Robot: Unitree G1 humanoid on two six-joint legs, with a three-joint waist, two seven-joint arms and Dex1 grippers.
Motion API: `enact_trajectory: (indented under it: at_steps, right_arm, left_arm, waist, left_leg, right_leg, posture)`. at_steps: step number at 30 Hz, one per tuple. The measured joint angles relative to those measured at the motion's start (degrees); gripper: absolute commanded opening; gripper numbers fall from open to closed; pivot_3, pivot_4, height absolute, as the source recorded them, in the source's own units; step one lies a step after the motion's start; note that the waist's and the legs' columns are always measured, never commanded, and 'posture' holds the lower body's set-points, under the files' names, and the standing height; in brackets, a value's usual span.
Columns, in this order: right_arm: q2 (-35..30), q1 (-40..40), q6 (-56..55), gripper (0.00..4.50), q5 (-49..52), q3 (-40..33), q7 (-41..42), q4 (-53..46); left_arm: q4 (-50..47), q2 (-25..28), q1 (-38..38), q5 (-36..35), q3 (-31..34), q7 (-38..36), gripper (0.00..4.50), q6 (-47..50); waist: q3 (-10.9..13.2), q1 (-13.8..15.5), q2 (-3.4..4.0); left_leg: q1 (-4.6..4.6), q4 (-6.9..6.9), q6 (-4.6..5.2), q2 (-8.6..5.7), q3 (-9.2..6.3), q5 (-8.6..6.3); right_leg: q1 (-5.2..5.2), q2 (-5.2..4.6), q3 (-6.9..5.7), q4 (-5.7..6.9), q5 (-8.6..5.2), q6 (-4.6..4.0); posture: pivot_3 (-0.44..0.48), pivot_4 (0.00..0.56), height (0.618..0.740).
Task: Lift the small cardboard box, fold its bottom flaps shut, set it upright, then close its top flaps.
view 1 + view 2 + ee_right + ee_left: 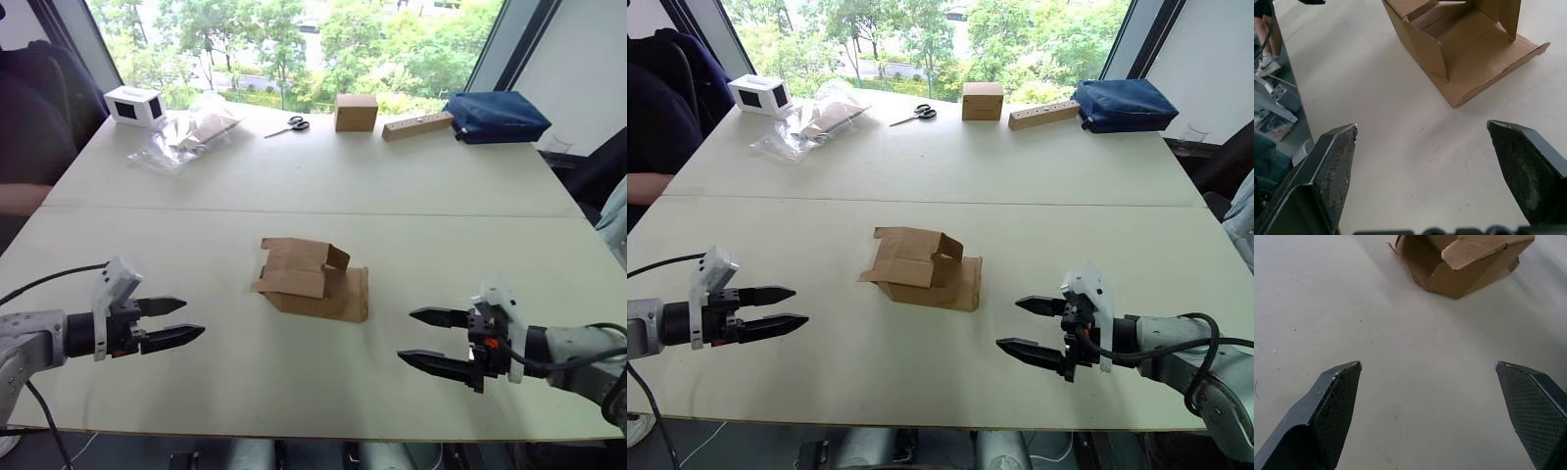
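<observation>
Nearest the robot, the left end effector (178, 321) hovers just above the front left of the pale, off-white desk (323, 196), its two black fingers spread wide and holding nothing. The right end effector (424, 338) hangs over the front right of the desk, its black fingers spread wide and likewise empty. Both point inward, toward each other.

Between them, a little farther in and near the desk's middle, lies the small plain brown corrugated cardboard box (312, 279). It rests on its side, partly collapsed, with both ends open; one flap (1508, 58) lies flat on the desk toward the right end effector, and others stick up at loose angles. It is well apart from both end effectors and touches neither.

Along the far edge of the desk, by the window, from the robot's left to right: a white box with a dark window (134, 106), a crumpled clear plastic bag (191, 132), a pair of black-handled scissors (290, 125), a neat brown cube-shaped cardboard box (356, 112), a long light wooden block (417, 125) and a dark blue fabric pouch (495, 116).
</observation>
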Motion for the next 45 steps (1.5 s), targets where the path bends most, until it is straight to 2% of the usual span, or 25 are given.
enact_trajectory:
  at_steps: [17, 21, 24, 28, 31, 37, 40, 45]
  right_arm:
    - [-0.41, -2.12, -0.51, 4.46, -1.77, 0.68, -0.78, 0.13]
    - [0.63, -3.46, -2.33, 4.46, -3.51, 1.36, -1.80, 2.06]
    - [1.29, -5.43, -2.21, 4.46, -3.90, 1.44, -2.91, 3.61]
    - [0.33, -5.09, -4.13, 4.46, -6.44, 1.45, -2.60, 3.86]
    - [-0.28, -4.54, -5.65, 4.46, -7.83, 1.01, -1.64, 4.19]
    - [-3.03, -4.68, -6.86, 4.46, -8.51, -0.27, 0.07, 1.04]
    - [-3.02, -5.16, -6.47, 4.46, -7.89, -0.27, -0.57, -1.75]
    - [-2.87, -7.78, -4.91, 4.46, -7.84, 3.02, -4.78, -8.75]
  left_arm:
    - [1.43, -0.03, -3.05, 1.72, -0.89, 0.73, 4.49, 0.17]
    - [1.43, -0.05, -5.35, 1.94, -0.94, 2.94, 4.49, 1.25]
    - [1.41, -0.80, -10.09, 0.34, -0.79, 6.42, 4.49, 5.42]
    - [2.96, -0.30, -14.09, -1.32, -0.73, 6.32, 4.49, 7.85]
    - [7.70, 1.09, -17.90, -1.37, -2.85, 4.67, 4.49, 9.52]
    - [20.03, 0.55, -31.95, -6.25, -8.75, -0.16, 4.49, 23.87]
    - [24.19, -1.39, -35.85, -6.93, -12.04, -1.46, 4.49, 28.44]
    - [33.27, -9.77, -42.53, -6.28, -20.32, -2.86, 4.49, 34.22]
  waist:
    - [-0.01, 0.01, -0.01]
    - [-0.01, 0.09, -0.02]
    - [-0.01, 0.27, -0.02]
    - [-0.02, 0.17, -0.03]
    - [-0.02, 0.01, -0.03]
    - [-0.03, 0.12, -0.09]
    - [-0.04, -0.03, -0.10]
    - [-0.03, 0.10, -0.20]
  left_leg:
    - [0.01, 0.02, 0.00, 0.00, 0.00, 0.00]
    - [0.03, 0.04, 0.01, -0.01, 0.00, 0.00]
    - [0.03, 0.04, 0.01, -0.03, -0.02, 0.01]
    - [0.04, 0.04, 0.01, -0.04, 0.01, 0.01]
    - [0.09, 0.04, 0.00, -0.04, 0.03, 0.02]
    - [0.11, 0.08, 0.00, -0.05, -0.03, 0.03]
    - [0.12, 0.10, 0.00, -0.06, -0.02, 0.04]
    - [0.11, 0.15, -0.02, -0.08, -0.07, 0.05]
  right_leg:
    - [0.03, 0.14, 0.00, 0.01, 0.01, 0.01]
    - [0.08, 0.14, 0.00, 0.01, 0.01, 0.02]
    - [0.08, 0.17, -0.01, 0.07, 0.02, 0.03]
    - [0.08, 0.19, -0.01, 0.09, 0.09, 0.15]
    - [0.10, 0.22, -0.01, 0.13, 0.08, 0.16]
    - [0.17, 0.29, -0.01, 0.15, 0.13, 0.30]
    - [0.18, 0.29, 0.00, 0.19, 0.13, 0.32]
    - [0.20, 0.31, -0.01, 0.23, 0.12, 0.32]
  posture:
    - [0.000, 0.150, 0.740]
    - [0.000, 0.150, 0.740]
    - [0.000, 0.150, 0.740]
    - [0.000, 0.150, 0.740]
    - [0.000, 0.150, 0.740]
    - [0.000, 0.150, 0.740]
    - [0.000, 0.150, 0.740]
    - [0.000, 0.150, 0.740]
